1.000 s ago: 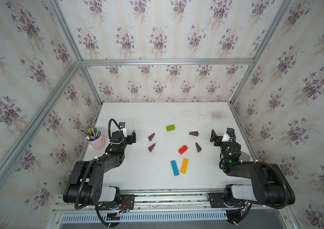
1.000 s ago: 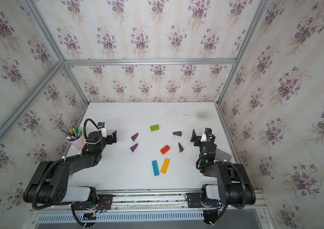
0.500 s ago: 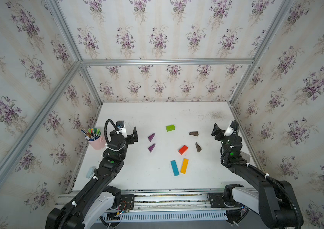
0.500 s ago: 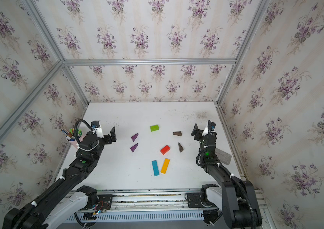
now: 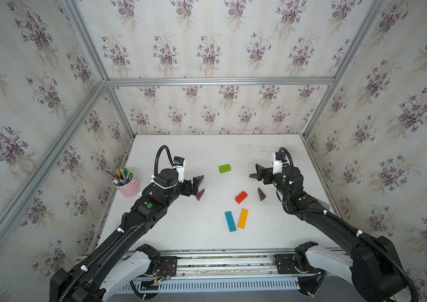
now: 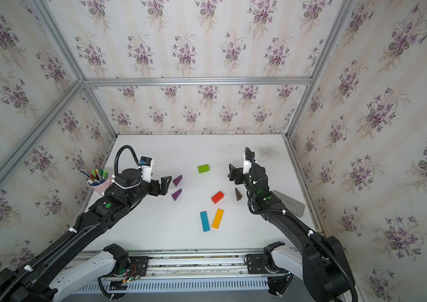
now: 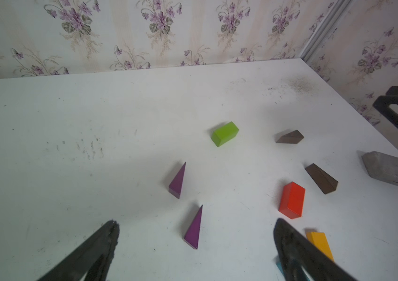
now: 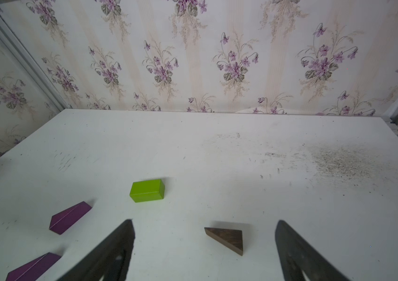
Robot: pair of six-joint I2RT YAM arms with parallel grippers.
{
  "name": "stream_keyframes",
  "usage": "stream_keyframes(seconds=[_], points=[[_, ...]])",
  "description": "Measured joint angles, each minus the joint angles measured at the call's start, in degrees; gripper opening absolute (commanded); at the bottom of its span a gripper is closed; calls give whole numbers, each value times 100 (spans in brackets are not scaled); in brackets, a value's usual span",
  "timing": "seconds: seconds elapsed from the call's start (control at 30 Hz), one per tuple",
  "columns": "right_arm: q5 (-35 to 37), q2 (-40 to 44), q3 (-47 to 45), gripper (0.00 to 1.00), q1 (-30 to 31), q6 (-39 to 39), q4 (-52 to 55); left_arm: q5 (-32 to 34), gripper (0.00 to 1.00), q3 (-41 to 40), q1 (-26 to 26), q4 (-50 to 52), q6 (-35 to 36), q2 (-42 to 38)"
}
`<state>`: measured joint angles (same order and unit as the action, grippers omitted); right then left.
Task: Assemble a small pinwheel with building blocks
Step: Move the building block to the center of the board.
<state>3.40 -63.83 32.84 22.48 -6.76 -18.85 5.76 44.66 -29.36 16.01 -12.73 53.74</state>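
No pinwheel is in view; the building blocks lie apart on the white table (image 5: 181,230). Green block (image 5: 224,168) at the back, red block (image 5: 241,197) mid-table, blue bar (image 5: 230,221) and orange bar (image 5: 243,218) side by side in front. My left gripper (image 5: 196,184) stands open beside two purple wedges; the nearer purple wedge (image 7: 194,230) lies just ahead between its jaws, the other purple wedge (image 7: 178,181) beyond. My right gripper (image 5: 259,171) is open over a brown wedge (image 8: 227,238), not touching it. A second brown wedge (image 5: 260,194) lies near the red block.
A pink cup of coloured pens (image 5: 127,184) stands at the table's left edge behind my left arm. A flat grey piece (image 6: 289,202) lies by the right edge under my right arm. Papered walls enclose the table on three sides.
Both arms have stretched forward from the sides toward the blocks: the left gripper up to the purple wedges, the right one over the far brown wedge. No block has moved.
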Motion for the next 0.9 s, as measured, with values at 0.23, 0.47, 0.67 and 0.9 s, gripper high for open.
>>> stream_keyframes(seconds=[0.23,0.47,0.67,0.9], points=[[-111,-269,501,85,402,-127,691,129,99,256,-74,1331,-468,-76],[-114,-691,916,81,846,-223,1290,96,99,177,-90,2092,-782,-343],[22,-992,1058,79,1290,-245,1751,-7,99,190,-90,2229,-881,-238],[205,-1484,1569,79,1462,-245,1993,-92,99,199,-90,2249,-887,-120]])
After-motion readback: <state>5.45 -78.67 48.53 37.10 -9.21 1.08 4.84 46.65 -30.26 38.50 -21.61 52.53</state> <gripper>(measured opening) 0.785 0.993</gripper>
